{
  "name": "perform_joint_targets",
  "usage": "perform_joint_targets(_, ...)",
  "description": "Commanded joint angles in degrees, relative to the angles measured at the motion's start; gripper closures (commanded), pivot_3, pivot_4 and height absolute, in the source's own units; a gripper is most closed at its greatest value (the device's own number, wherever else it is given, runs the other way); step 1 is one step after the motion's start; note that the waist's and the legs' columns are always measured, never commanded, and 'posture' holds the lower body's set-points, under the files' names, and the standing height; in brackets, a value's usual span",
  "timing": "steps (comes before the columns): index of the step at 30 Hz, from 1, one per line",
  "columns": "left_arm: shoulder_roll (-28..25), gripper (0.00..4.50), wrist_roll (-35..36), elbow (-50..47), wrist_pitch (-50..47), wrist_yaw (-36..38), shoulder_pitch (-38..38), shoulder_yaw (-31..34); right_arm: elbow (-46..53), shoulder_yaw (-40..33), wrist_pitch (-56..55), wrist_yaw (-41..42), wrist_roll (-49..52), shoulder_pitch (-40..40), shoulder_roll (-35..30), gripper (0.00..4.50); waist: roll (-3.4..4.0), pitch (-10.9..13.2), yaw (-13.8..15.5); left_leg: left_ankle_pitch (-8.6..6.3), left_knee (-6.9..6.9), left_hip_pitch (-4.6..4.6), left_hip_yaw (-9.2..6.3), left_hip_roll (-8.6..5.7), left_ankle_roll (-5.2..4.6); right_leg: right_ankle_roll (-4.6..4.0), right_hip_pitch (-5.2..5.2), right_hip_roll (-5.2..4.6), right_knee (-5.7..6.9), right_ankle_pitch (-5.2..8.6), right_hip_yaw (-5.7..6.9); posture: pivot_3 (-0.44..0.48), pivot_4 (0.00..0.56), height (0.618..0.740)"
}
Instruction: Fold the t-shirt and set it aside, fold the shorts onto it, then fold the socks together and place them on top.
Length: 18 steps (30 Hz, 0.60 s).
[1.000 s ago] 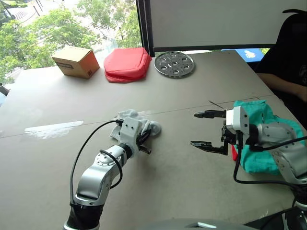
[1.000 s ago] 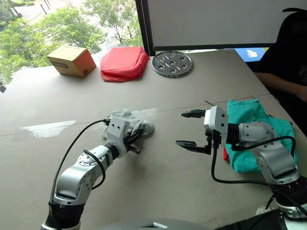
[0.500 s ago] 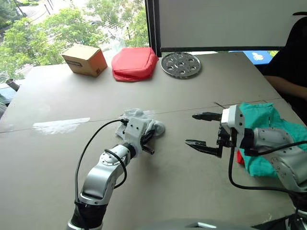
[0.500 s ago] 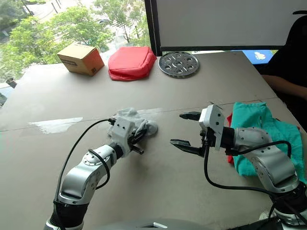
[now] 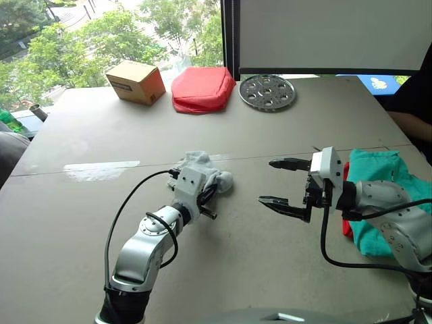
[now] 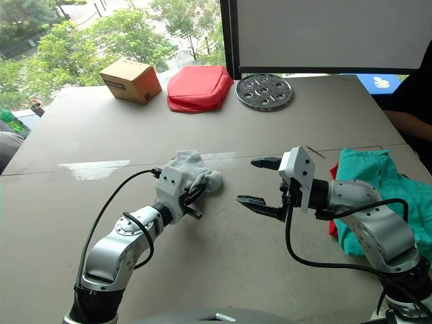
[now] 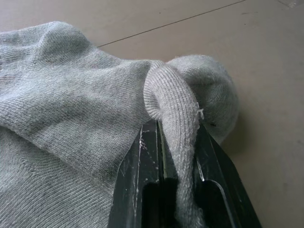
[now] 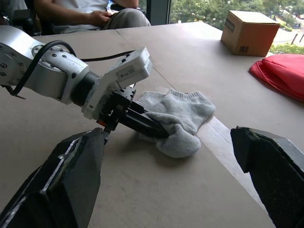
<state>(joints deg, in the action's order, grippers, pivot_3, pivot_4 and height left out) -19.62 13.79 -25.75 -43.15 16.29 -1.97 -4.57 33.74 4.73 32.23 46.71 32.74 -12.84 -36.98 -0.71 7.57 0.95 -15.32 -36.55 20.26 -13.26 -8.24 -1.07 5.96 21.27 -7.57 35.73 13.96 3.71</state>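
The light grey socks lie bunched near the table's middle. My left gripper is shut on a fold of one sock, which is pinched between its black fingers. My right gripper hovers open a short way to the right of the socks, its jaws wide apart and pointed at them, nothing between them. The teal shorts lie crumpled at the right edge behind the right arm. A red strip of the t-shirt shows under them.
Along the far edge stand a cardboard box, a salmon-red padded pouch and a round perforated metal disc. A person sits at the table's right side; another seated person shows in the right wrist view.
The camera has shifted. My right gripper has come a little closer to the socks, still open. My left gripper keeps its hold on the sock.
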Motion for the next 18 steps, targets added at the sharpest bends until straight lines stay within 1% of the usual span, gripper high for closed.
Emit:
perform_joint_targets(1,-0.2,4.49,0.0,-0.1,-0.4,-0.1,0.7,1.5,2.5,-1.0,-0.4,-0.2,0.8,-0.4,-0.1,0.0,-0.02,0.0,-0.1,0.0,0.02,0.03,-0.1,-0.08,-0.01,0.0,-0.02,-0.03,-0.01,0.0,0.09,0.0,0.15,0.74)
perform_joint_targets(2,-0.2,4.49,0.0,-0.1,-0.3,0.0,0.8,1.5,2.6,-1.0,-0.4,-0.2,0.8,-0.4,-0.1,0.0,-0.04,0.0,-0.2,0.01,0.02,0.06,-0.2,-0.14,-0.01,0.0,-0.03,-0.09,-0.03,0.01,0.2,0.0,0.15,0.74)
perform_joint_targets(3,-0.2,4.49,0.0,-0.1,-0.3,0.0,0.8,1.4,2.6,-1.0,-0.4,-0.2,0.8,-0.3,-0.2,0.0,-0.04,0.0,-0.3,0.1,0.01,0.27,-0.48,-0.36,-0.13,0.02,-0.11,-0.3,-0.08,0.02,0.58,0.0,0.15,0.74)
perform_joint_targets(4,-0.1,4.49,0.0,-0.1,-0.2,0.1,0.9,1.4,2.6,-1.1,-0.4,-0.2,0.8,-0.2,-0.2,0.0,-0.02,0.0,-0.4,0.26,0.01,0.38,-0.66,-0.49,-0.39,0.1,-0.16,-0.45,-0.08,0.07,0.82,0.0,0.15,0.74)
perform_joint_targets(5,-0.1,4.49,0.1,-0.3,-0.1,0.2,0.9,1.4,2.6,-1.1,-0.3,-0.2,0.9,-0.2,-0.2,0.0,0.2,0.1,-0.3,0.36,0.01,0.43,-0.95,-0.64,-0.49,0.16,-0.33,-0.55,-0.1,0.11,1.14,0.0,0.15,0.74)
perform_joint_targets(6,0.0,4.49,0.3,-0.5,-0.1,0.3,0.8,1.4,2.6,-1.2,-0.1,-0.4,1.0,-0.1,-0.1,0.0,0.3,0.2,-0.2,0.42,-0.01,0.25,-1.21,-0.74,-0.51,0.29,-0.45,-0.63,-0.08,0.19,1.36,0.0,0.15,0.74)
perform_joint_targets(8,0.0,4.49,1.1,-1.0,-0.3,0.6,0.8,1.5,2.5,-1.3,0.2,-0.5,1.1,-0.2,0.0,0.0,0.18,0.2,0.1,0.46,-0.02,0.12,-1.09,-0.68,-0.44,0.27,-0.22,-0.4,-0.02,0.18,0.89,0.0,0.15,0.74)
perform_joint_targets(9,0.3,4.49,2.8,-1.8,-0.5,1.7,0.9,1.9,2.4,-1.3,0.2,-0.6,1.2,-0.2,0.0,0.0,0.16,0.2,0.2,0.44,-0.01,0.13,-0.92,-0.62,-0.41,0.27,-0.12,-0.34,0.0,0.17,0.67,0.0,0.15,0.74)
perform_joint_targets(10,0.5,3.51,4.0,-2.3,-0.8,2.4,1.0,2.2,2.3,-1.3,0.2,-0.6,1.2,-0.3,0.0,0.0,0.05,0.2,0.3,0.36,0.02,0.15,-0.77,-0.57,-0.27,0.27,-0.06,-0.32,0.01,0.16,0.47,0.0,0.15,0.74)
perform_joint_targets(11,1.1,3.2,5.2,-3.3,-1.7,2.2,1.1,3.0,2.1,-1.2,0.1,-0.7,1.1,-0.3,0.1,0.0,0.03,0.2,0.3,0.31,0.04,0.14,-0.63,-0.54,-0.19,0.26,-0.01,-0.31,0.02,0.16,0.15,0.0,0.15,0.74)
perform_joint_targets(12,1.6,2.77,6.2,-4.2,-2.5,2.0,1.2,3.6,2.0,-1.1,0.0,-0.8,1.0,-0.4,0.2,0.0,0.0,0.2,0.3,0.31,0.08,0.14,-0.55,-0.53,-0.19,0.26,0.03,-0.31,0.02,0.15,0.04,0.0,0.15,0.74)
perform_joint_targets(15,2.4,1.25,9.9,-8.3,-5.3,1.5,2.2,7.0,1.7,-0.4,0.1,-1.3,0.8,-0.7,0.6,0.0,-0.23,0.1,0.4,0.3,0.12,0.35,-0.31,-0.52,-0.2,0.2,0.38,-0.28,0.03,0.11,-0.27,0.0,0.15,0.74)
perform_joint_targets(17,1.9,1.25,13.2,-11.3,-6.9,2.3,3.5,10.8,1.4,0.3,0.4,-1.9,0.3,-1.1,1.1,0.0,-0.3,0.2,0.4,0.28,0.12,0.36,-0.12,-0.46,-0.25,0.12,0.45,-0.2,0.03,0.06,-0.48,0.0,0.15,0.74)
perform_joint_targets(18,1.4,1.25,16.6,-12.8,-7.9,3.7,4.5,13.9,1.1,0.8,0.1,-2.1,-0.3,-1.3,1.5,0.0,-0.29,0.2,0.5,0.27,0.13,0.34,-0.03,-0.45,-0.26,0.08,0.47,-0.18,0.03,0.04,-0.57,0.0,0.15,0.74)
